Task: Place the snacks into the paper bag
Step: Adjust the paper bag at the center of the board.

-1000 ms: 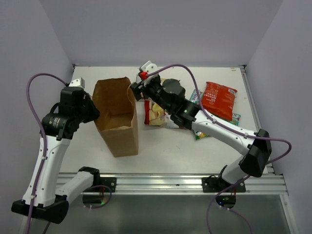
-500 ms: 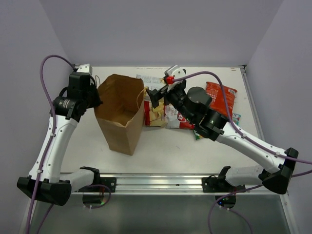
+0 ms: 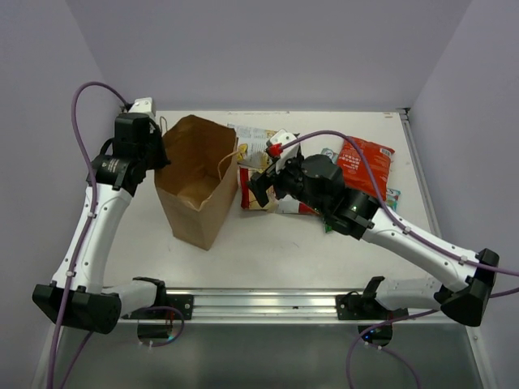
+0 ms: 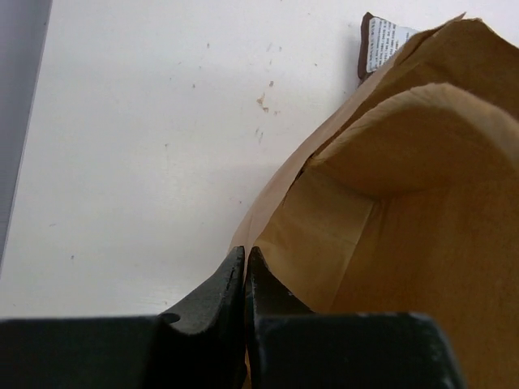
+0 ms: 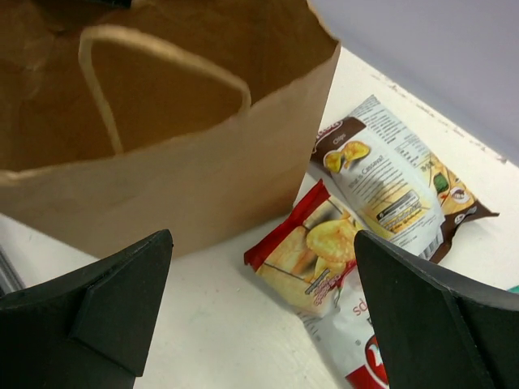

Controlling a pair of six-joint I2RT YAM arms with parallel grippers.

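The brown paper bag [image 3: 199, 182] stands open at the left, leaning. My left gripper [image 3: 160, 156] is shut on the bag's left rim, which shows between the closed fingertips in the left wrist view [image 4: 243, 258]. My right gripper [image 3: 259, 185] is open and empty just right of the bag, above the red-white cassava chips packet [image 5: 324, 259]. The white-brown chips packet [image 5: 389, 186] lies behind it. The red-orange bag [image 3: 365, 166] lies at the far right, with a small teal packet [image 3: 392, 196] at its edge. My right arm mostly hides the green candy bag [image 3: 328, 155].
One twisted handle [image 5: 162, 61] hangs inside the bag's right rim. Bare white table [image 3: 268, 251] lies in front of the bag and packets. Walls close the table at the back and on both sides.
My right gripper has moved off the bag's right rim and come down over the cassava chips packet. My left gripper has pulled the bag's rim back.
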